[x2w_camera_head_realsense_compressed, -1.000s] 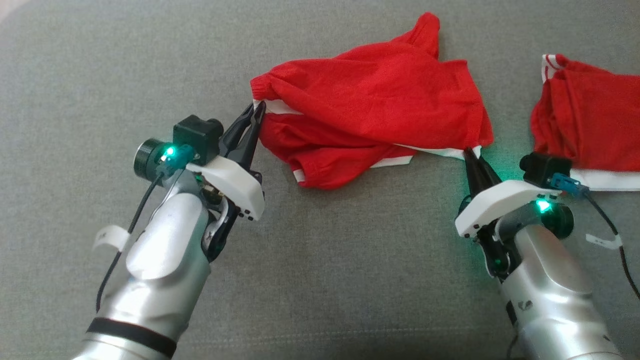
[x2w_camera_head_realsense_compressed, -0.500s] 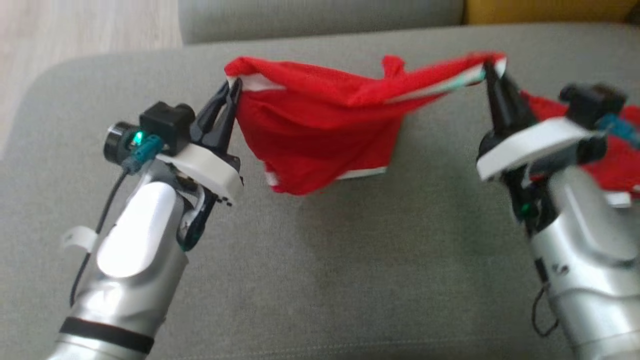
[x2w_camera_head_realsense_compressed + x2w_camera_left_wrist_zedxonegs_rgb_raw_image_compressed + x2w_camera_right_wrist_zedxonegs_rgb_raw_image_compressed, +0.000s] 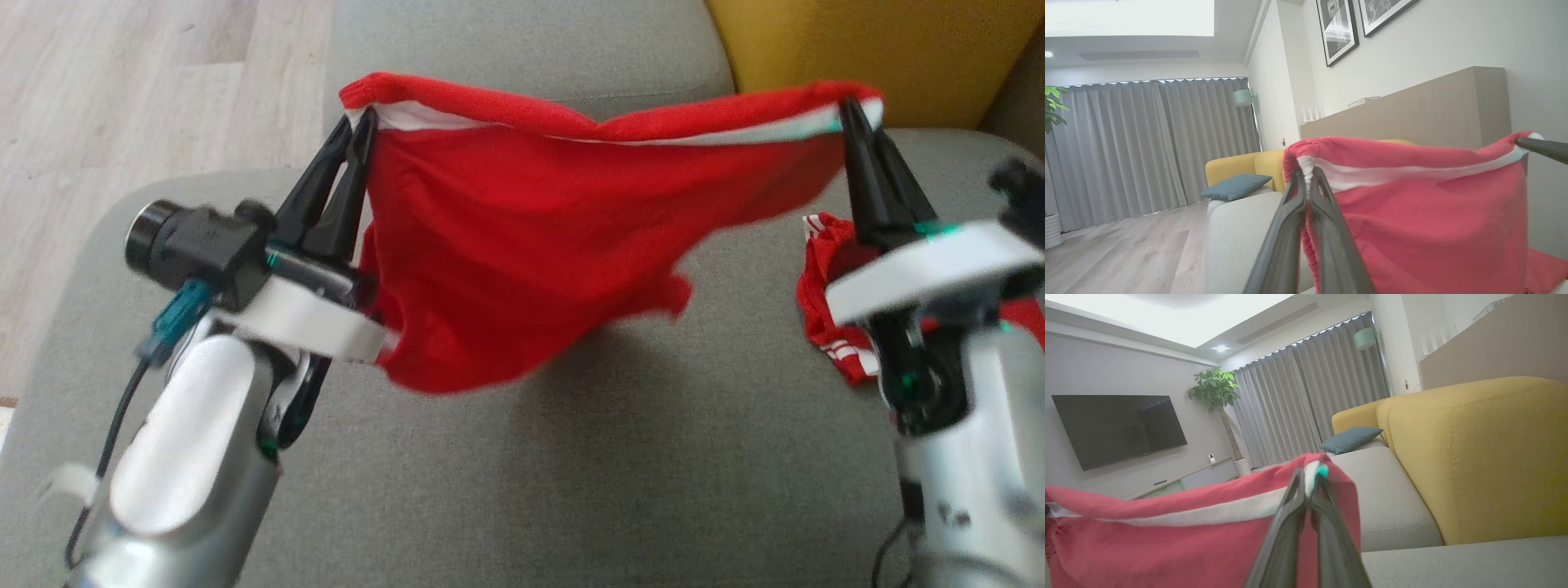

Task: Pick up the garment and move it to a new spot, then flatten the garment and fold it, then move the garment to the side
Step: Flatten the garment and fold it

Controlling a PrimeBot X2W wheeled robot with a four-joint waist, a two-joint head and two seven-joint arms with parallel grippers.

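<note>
The garment [image 3: 531, 237] is a red piece with a white-striped hem, hanging in the air above the grey sofa seat. My left gripper [image 3: 363, 118] is shut on its left top corner, and my right gripper [image 3: 849, 106] is shut on its right top corner. The hem is stretched between them and the body sags below. In the left wrist view my left gripper [image 3: 1308, 173] pinches the gathered hem of the garment [image 3: 1425, 228]. In the right wrist view my right gripper [image 3: 1308, 475] clamps the garment [image 3: 1167, 547] at its white-edged corner.
A second red garment [image 3: 824, 327] with white stripes lies on the grey sofa seat [image 3: 571, 490] at the right, behind my right wrist. A yellow sofa [image 3: 865, 49] stands at the back right. Wooden floor [image 3: 122, 98] lies beyond the seat's left edge.
Both grippers have lifted the garment off the seat and pulled its hem taut between them. The head camera has tilted up, bringing the floor and yellow sofa into view.
</note>
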